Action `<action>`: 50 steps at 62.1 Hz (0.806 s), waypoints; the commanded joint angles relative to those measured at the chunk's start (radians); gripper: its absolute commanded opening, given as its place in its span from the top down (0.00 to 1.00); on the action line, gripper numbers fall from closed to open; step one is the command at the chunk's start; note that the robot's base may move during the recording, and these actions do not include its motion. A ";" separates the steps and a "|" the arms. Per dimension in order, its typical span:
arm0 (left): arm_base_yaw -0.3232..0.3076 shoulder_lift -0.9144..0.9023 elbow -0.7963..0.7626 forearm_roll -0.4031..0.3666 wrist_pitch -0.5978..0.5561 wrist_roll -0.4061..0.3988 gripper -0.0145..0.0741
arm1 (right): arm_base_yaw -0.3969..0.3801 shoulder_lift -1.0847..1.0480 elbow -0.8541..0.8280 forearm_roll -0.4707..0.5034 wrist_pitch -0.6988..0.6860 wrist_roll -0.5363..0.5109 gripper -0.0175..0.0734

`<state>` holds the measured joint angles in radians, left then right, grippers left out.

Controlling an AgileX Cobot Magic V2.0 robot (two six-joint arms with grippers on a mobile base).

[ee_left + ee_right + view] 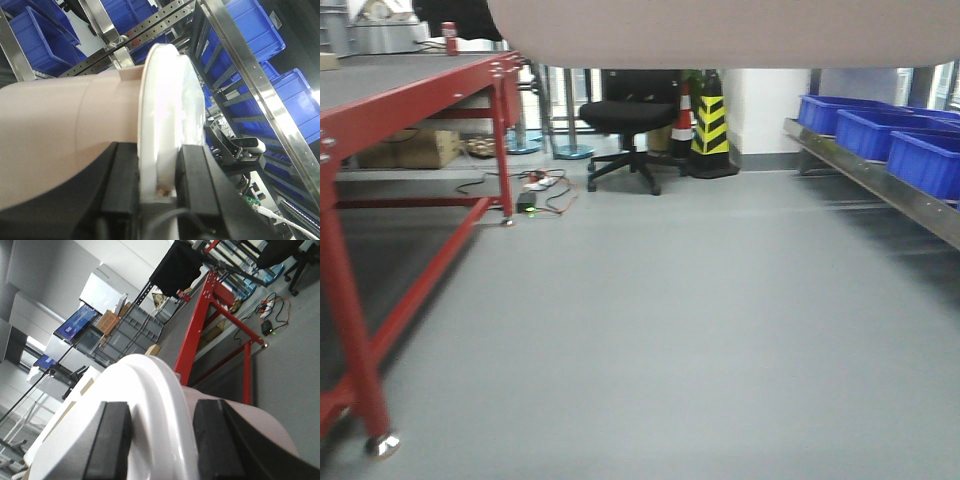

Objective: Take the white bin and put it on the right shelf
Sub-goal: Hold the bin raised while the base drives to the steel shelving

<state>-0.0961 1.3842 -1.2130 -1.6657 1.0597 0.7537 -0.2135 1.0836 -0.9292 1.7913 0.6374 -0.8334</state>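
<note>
The white bin hangs across the top of the front view, only its pinkish underside showing. In the left wrist view its pinkish body and white lid rim take up the left and centre, and my left gripper is shut on that rim. In the right wrist view my right gripper is shut on the white lid edge at the other end. The right shelf, a steel rack, runs along the right side of the front view. Its perforated uprights stand just behind the bin in the left wrist view.
Blue plastic bins sit on the steel rack. A red-framed table stands at the left. A black office chair, a striped cone and floor cables lie ahead across grey floor.
</note>
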 commanded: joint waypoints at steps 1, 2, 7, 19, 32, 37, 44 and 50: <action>-0.049 -0.037 -0.036 -0.048 0.205 0.024 0.98 | 0.035 -0.031 -0.044 0.100 0.246 0.002 0.74; -0.049 -0.037 -0.036 -0.048 0.205 0.024 0.98 | 0.035 -0.031 -0.044 0.100 0.246 0.002 0.74; -0.049 -0.037 -0.036 -0.046 0.205 0.024 0.98 | 0.035 -0.031 -0.044 0.100 0.246 0.002 0.74; -0.049 -0.037 -0.036 -0.046 0.205 0.024 0.98 | 0.035 -0.031 -0.044 0.100 0.246 0.002 0.74; -0.049 -0.037 -0.036 -0.046 0.205 0.024 0.98 | 0.035 -0.030 -0.044 0.100 0.245 0.002 0.74; -0.049 -0.037 -0.036 -0.044 0.205 0.024 0.98 | 0.035 -0.030 -0.044 0.100 0.245 0.002 0.74; -0.049 -0.037 -0.036 -0.044 0.205 0.024 0.98 | 0.035 -0.030 -0.044 0.100 0.245 0.002 0.74; -0.049 -0.037 -0.036 -0.044 0.205 0.024 0.98 | 0.035 -0.030 -0.044 0.100 0.245 0.002 0.74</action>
<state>-0.0961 1.3842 -1.2130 -1.6631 1.0597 0.7537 -0.2135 1.0836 -0.9292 1.7913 0.6374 -0.8334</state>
